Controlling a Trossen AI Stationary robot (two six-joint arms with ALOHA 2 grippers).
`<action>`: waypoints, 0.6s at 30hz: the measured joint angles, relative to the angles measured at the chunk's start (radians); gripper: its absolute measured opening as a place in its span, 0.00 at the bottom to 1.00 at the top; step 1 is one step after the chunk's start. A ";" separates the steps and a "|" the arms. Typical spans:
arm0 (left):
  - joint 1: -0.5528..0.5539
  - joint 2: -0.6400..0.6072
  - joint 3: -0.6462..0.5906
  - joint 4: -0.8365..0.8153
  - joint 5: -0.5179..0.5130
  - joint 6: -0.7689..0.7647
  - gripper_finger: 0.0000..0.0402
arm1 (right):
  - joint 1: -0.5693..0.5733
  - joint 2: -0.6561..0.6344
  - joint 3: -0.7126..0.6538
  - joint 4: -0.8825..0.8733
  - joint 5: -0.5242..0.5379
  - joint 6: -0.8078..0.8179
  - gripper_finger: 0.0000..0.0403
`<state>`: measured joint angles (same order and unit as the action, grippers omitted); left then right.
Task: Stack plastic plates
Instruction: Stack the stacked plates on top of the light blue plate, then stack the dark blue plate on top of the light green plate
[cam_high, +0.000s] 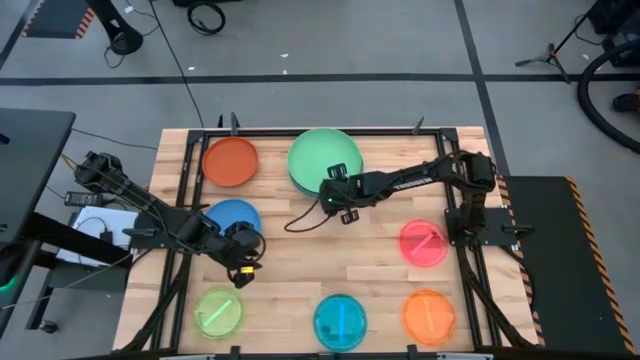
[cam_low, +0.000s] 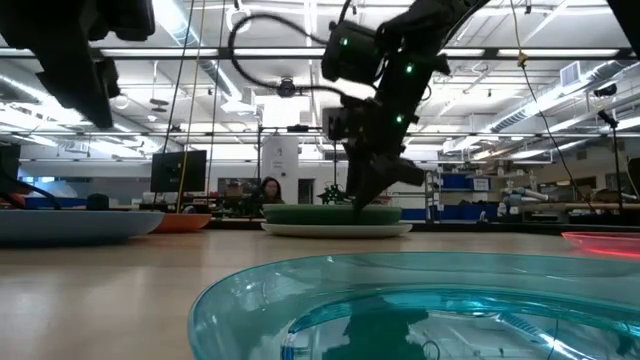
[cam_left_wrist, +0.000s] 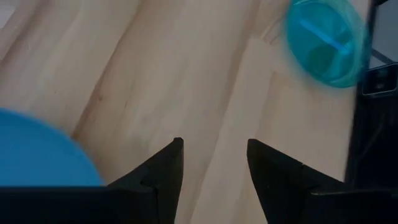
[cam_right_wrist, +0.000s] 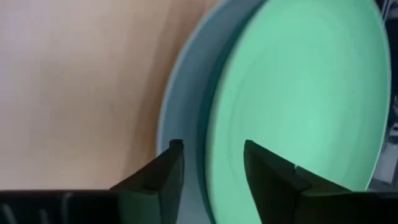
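Right gripper (cam_high: 340, 203) is held at the near edge of the large-plate stack (cam_high: 325, 160), fingers parted, nothing between them. In the right wrist view the light green plate (cam_right_wrist: 305, 106) lies just ahead of the fingertips, on top of a light blue plate (cam_right_wrist: 180, 112) whose rim shows beside it; a darker layer between them is seen, cannot be told apart surely. The stack is judged to be kept at the table's far middle as the base for the rest.

Left gripper (cam_high: 245, 262) is moving well above bare wood, open and empty. The blue plate (cam_high: 233, 218) sits just beside and behind its fingers, probably the next pick. The cyan plate (cam_left_wrist: 323, 40) is seen well ahead of it.

Still unstacked, spread around the grippers: orange-red plate (cam_high: 230, 161), pink-red plate (cam_high: 423, 243), lime plate (cam_high: 218, 312), orange plate (cam_high: 429, 316). Task is judged early: only the large ones are stacked.
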<state>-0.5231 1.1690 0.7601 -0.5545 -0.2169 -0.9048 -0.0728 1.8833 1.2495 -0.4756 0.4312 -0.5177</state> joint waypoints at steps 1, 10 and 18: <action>0.000 0.000 0.000 -0.021 0.000 -0.016 0.49 | 0.011 -0.011 0.000 -0.001 -0.001 0.007 0.46; 0.000 0.069 0.000 -0.219 -0.048 -0.121 0.68 | 0.164 -0.126 0.000 -0.006 0.091 0.104 0.53; 0.011 0.241 0.000 -0.224 -0.106 -0.116 0.67 | 0.288 -0.169 -0.001 -0.007 0.176 0.107 0.53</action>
<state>-0.5122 1.4100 0.7597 -0.7781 -0.3229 -1.0208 0.2154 1.7145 1.2488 -0.4828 0.6075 -0.4103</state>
